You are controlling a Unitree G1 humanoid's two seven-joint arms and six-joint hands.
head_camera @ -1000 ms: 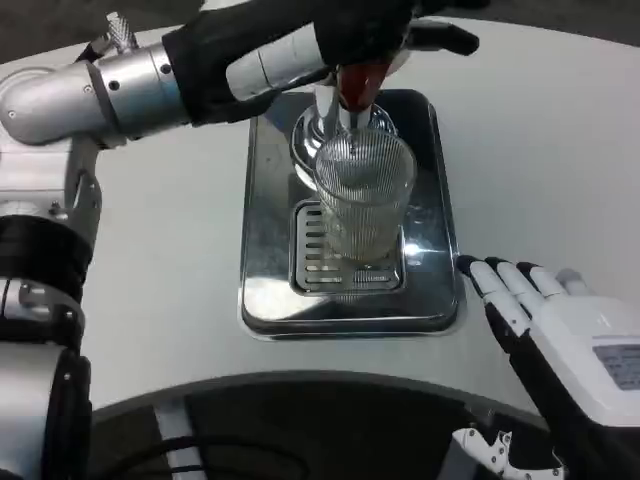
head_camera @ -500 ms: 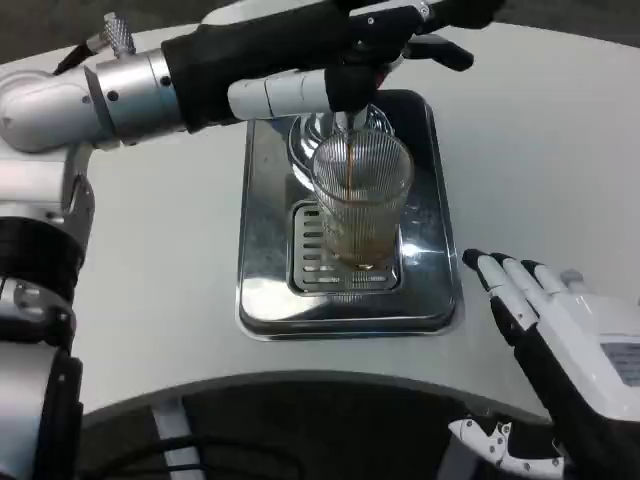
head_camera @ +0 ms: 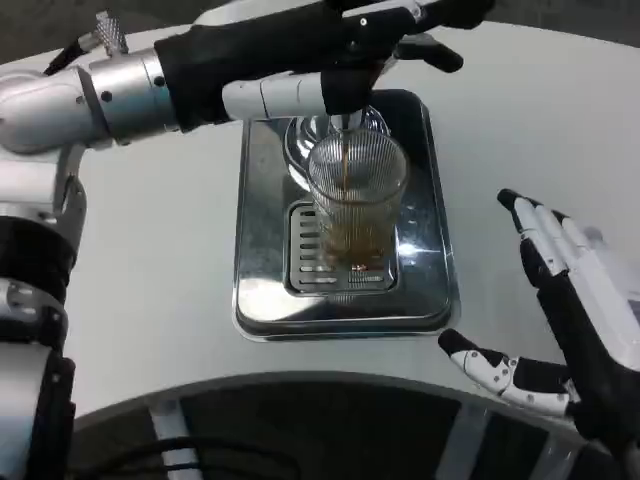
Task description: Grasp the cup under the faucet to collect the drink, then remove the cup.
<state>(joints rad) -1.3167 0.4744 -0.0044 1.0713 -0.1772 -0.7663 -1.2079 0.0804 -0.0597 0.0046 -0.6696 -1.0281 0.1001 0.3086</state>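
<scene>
Ribbed clear cup [head_camera: 355,205] stands upright on the slotted grate [head_camera: 325,262] of the steel drip tray [head_camera: 262,180], directly under the faucet [head_camera: 340,122]; a thin brown stream drops into it & brown liquid sits in the lower part, about as in the frame 0.5 s ago, whereas 1.0 s ago the cup had no brown in it & no stream ran. Left hand [head_camera: 400,30] reaches across from the pic's left, over the top of the faucet, black-sleeved w/ white segments along the lower edge; its fingers lie on or around the tap's top but how tightly can't be told, it's dark & partly cut off by the frame's top edge. It sits much as it did 0.5 s ago. Right hand [head_camera: 570,300] has changed most: before it lay flatter, white back up, near the tray's right-front corner; now it's turned more edge-on, raised & shifted right, well apart from the cup, fingers spread wide & holding nothing, thumb sticking out toward the pic's lower middle over the table [head_camera: 160,300] edge. Tray & cup show no real shift betw. frames.
</scene>
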